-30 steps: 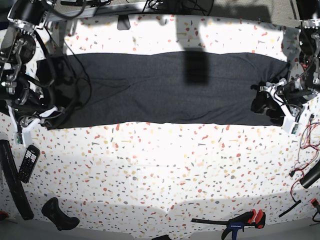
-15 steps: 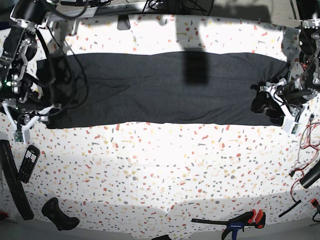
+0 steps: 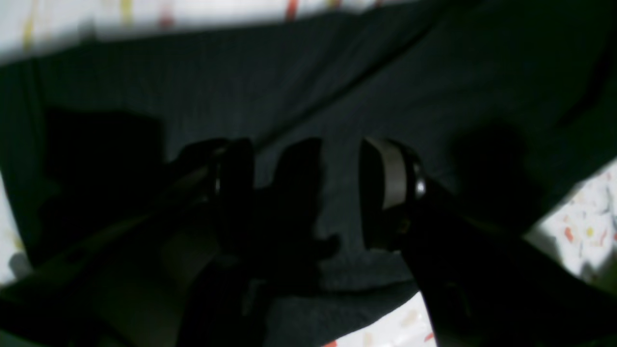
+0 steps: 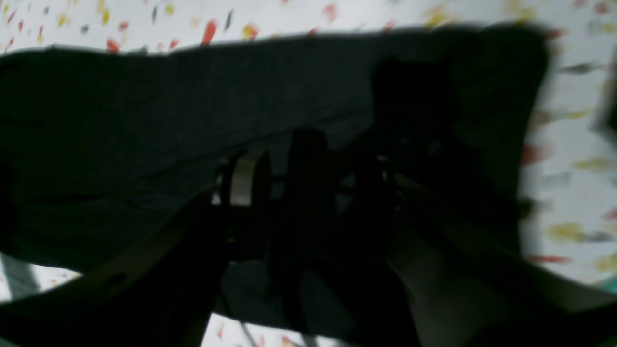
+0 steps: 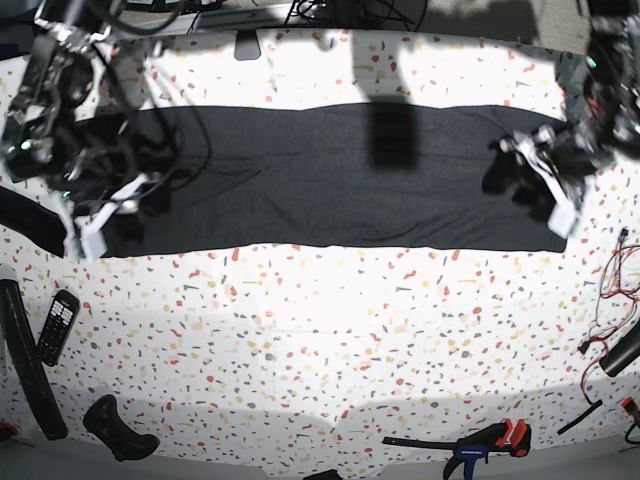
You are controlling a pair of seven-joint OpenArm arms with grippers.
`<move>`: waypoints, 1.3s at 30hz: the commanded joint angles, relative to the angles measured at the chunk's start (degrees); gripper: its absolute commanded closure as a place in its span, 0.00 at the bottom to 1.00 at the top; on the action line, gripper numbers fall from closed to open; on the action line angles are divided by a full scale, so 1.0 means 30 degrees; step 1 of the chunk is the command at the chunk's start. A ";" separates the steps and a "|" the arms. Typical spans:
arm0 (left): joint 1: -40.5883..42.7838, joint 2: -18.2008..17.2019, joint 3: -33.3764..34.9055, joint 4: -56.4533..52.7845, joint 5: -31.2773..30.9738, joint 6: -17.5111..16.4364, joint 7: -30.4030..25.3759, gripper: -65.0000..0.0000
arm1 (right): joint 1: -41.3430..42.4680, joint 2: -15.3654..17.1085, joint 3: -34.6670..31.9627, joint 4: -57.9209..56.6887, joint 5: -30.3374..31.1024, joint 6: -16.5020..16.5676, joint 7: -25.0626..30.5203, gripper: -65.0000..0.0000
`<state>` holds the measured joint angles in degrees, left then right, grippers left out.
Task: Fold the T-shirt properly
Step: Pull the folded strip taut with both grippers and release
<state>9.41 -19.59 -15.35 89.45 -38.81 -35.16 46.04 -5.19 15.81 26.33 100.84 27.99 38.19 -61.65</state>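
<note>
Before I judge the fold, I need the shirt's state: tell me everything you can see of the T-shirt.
The T-shirt is dark charcoal knit cloth, plain side up, folded into a long flat band across the speckled table. Its edges run straight, with faint creases. A square shadow falls on its middle. The right gripper is at one end and the left gripper at the other; the wrist views are too dark to show whether either pinches the cloth.
</note>
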 commanded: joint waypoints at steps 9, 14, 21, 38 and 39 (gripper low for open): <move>0.0656 0.1224 -0.0102 0.0284 0.5107 0.0372 -0.3228 0.49 | 0.0903 -0.0619 -0.0051 -0.6258 -0.1836 0.0124 0.3745 0.57; 0.0182 0.1107 -0.0102 -0.0590 0.6623 0.1290 -0.3883 0.49 | 0.2492 -0.0627 -0.0051 -0.9107 -0.1763 0.0124 0.4131 0.57; -0.2339 0.0721 -0.0102 -0.5340 0.6594 0.1268 -0.4153 0.49 | 0.3978 -0.0619 -0.0051 -1.0032 -0.1763 0.0124 0.4044 0.57; -0.4779 -0.0889 -0.0102 -0.4124 0.2841 0.1158 -0.3577 0.49 | 0.5821 -0.0554 -0.0051 -0.7803 -0.0685 0.0602 0.1953 0.57; -0.4779 -0.0896 -0.0102 -0.3643 0.2841 0.1158 -0.3789 0.49 | 0.5865 -0.0554 -0.0044 -0.7657 -0.0685 0.0602 0.1945 0.57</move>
<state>-3.84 -21.43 -15.33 77.52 -29.65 -31.51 35.86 11.18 13.47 26.11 76.82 25.23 39.70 -56.62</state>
